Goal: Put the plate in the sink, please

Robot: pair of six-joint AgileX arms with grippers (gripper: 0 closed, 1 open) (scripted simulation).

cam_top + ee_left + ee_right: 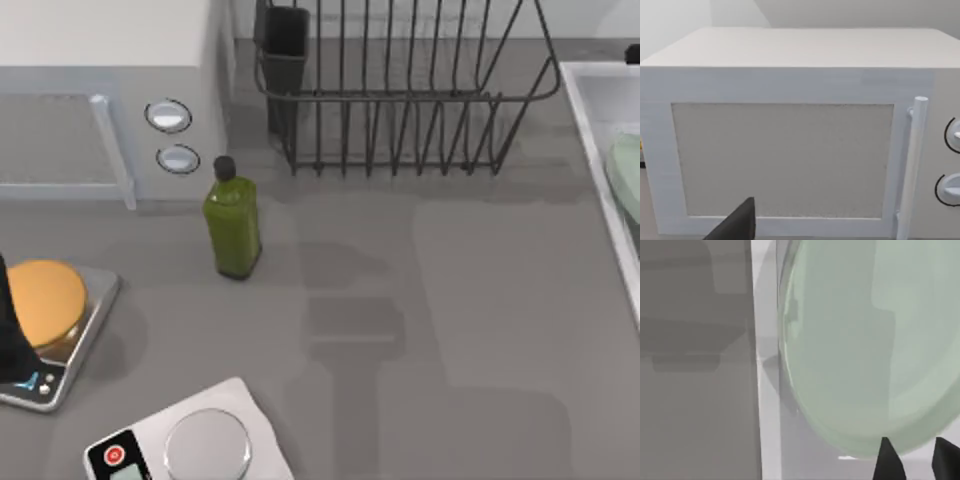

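The right end effector (912,460) is seen in the right wrist view with its two dark fingertips (888,460) just at the plate's (865,340) lower edge, a narrow gap left between them; whether the rim is actually pinched can't be told. The plate is already sat in the sink (590,95), at the sink's near-left wall, and looks tilted. It'd be judged stiff, glossy, so pretty slippery, and breakable if dropped; the raised rim is where it'd best be gripped. The left end effector (737,225) is parked facing the microwave (790,150), left of the sink; its state can't be told. No readable writing is found anywhere.
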